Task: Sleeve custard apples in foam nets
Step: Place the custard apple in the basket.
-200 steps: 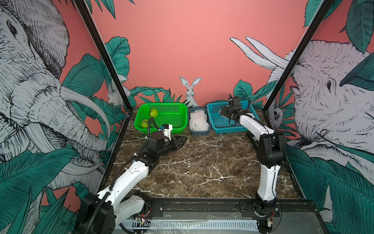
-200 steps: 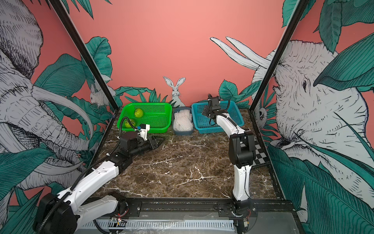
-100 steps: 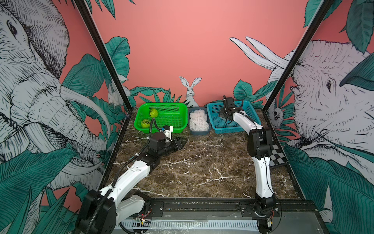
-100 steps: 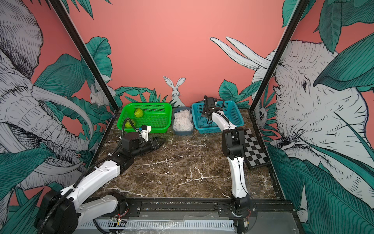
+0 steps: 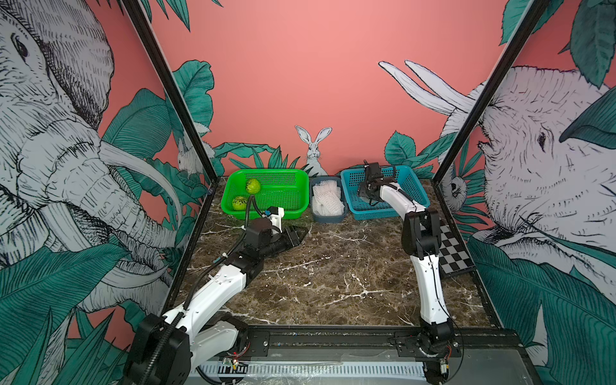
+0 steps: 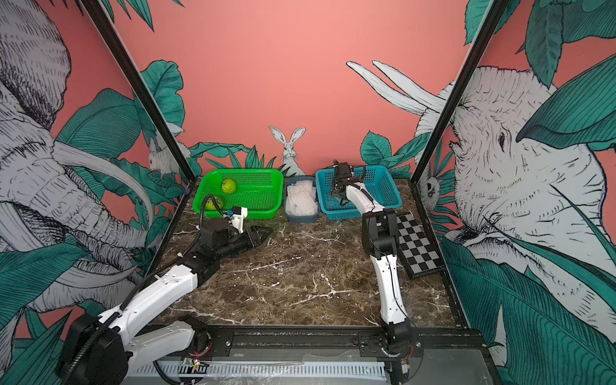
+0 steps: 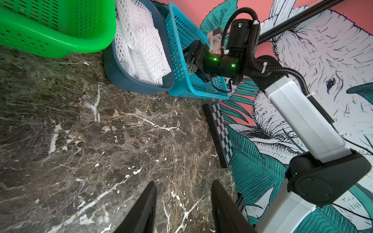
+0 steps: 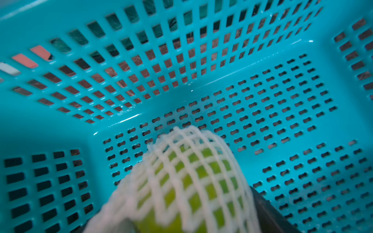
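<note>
Right fingers (image 8: 268,211) at custard apple (image 8: 203,171) in foam net (image 8: 193,139) inside far-right blue basket (image 8: 141,60), grip impossible to tell, left fingers (image 7: 145,207) spread, empty, above worktop (image 7: 101,141).

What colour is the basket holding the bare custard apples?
Green basket, clearest in a top view.

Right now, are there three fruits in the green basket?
No, only two fruits lie in the green basket.
</note>
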Motion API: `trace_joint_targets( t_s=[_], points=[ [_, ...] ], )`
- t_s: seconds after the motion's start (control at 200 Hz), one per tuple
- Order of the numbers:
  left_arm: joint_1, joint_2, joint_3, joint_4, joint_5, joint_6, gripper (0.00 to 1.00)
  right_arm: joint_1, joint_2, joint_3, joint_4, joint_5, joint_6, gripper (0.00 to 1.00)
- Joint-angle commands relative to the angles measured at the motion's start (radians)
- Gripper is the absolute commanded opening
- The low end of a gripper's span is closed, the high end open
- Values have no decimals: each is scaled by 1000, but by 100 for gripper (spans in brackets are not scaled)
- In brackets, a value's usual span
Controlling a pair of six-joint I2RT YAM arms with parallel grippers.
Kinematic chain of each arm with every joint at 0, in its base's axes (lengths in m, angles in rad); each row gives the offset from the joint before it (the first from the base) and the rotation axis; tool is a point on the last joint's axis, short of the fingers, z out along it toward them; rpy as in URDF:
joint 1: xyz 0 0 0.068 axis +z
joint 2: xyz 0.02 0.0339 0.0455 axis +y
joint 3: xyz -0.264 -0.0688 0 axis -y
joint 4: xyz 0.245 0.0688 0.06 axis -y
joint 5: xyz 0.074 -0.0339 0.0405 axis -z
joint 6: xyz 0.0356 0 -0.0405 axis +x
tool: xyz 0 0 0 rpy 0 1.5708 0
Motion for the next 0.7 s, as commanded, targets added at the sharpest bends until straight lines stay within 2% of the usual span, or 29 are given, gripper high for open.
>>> trace_joint_targets(
  t_s=[0.0, 0.14, 0.36, 0.455, 0.54, 0.695],
  points=[
    [-3, -25, -23, -3, -20, 4, 46, 3, -6, 23, -26, 4, -19, 92],
    [-3, -24, -22, -5, -21, 3, 46, 3, -21, 48, -61, 31, -49, 99],
    [-3, -33, 5, -48, -47, 18, 47, 5, -130, -14, -60, 81, -95, 99],
    [-1, -47, 36, -111, -97, 34, 48, 8, -228, -109, -24, 101, -108, 99],
    [2, -50, 103, -232, -149, 76, 64, 19, -346, -218, 21, 99, -119, 99],
    [53, -10, 231, -373, -148, 151, 70, 73, -600, -505, 177, 60, -161, 96]
  ],
)
